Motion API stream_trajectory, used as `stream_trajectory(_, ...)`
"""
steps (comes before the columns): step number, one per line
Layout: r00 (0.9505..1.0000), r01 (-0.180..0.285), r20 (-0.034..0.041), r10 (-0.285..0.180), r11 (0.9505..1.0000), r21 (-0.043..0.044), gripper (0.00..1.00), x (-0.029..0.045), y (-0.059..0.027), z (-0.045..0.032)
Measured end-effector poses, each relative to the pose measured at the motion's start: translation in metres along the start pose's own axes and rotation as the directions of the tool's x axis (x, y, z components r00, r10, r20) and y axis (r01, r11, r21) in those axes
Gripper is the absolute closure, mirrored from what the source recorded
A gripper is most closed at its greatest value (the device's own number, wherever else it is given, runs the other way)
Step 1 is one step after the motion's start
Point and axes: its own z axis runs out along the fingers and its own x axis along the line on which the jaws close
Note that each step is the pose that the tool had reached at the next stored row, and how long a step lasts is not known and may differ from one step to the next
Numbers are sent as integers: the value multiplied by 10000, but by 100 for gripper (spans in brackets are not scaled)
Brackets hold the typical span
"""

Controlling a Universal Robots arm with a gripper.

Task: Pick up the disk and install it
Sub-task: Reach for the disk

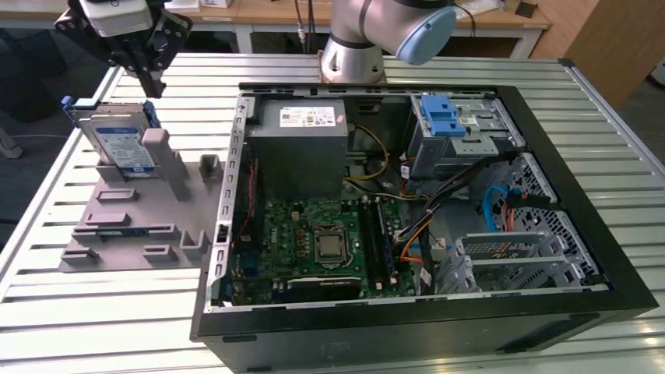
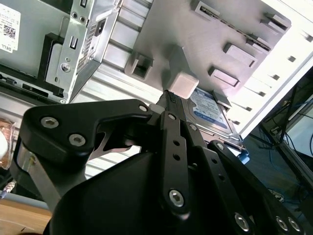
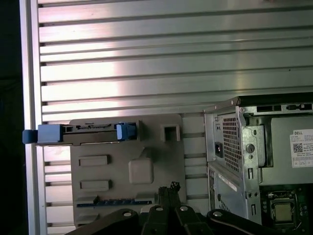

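While the black metal pincer hangs near the disk, its fingers sit closed together and grip nothing, as seen in both wrist views. The disk is a flat silver metal hard drive with a white-and-blue label and a blue plastic bracket. It stands on edge in a slot of the grey plastic holder plate, clear of the pincer tips. The plate lies on the slatted aluminium bench, just beside the open black computer case on the exterior view's left. Inside the case are a grey power-supply box and a silver metal cage with a blue latch.
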Motion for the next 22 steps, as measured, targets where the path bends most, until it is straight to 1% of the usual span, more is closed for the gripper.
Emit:
stream_trajectory(14,10000,0,-14,0,10000,1,89,170,-5,7)
stream_trajectory(22,10000,-1,-14,1,10000,1,89,330,21,14)
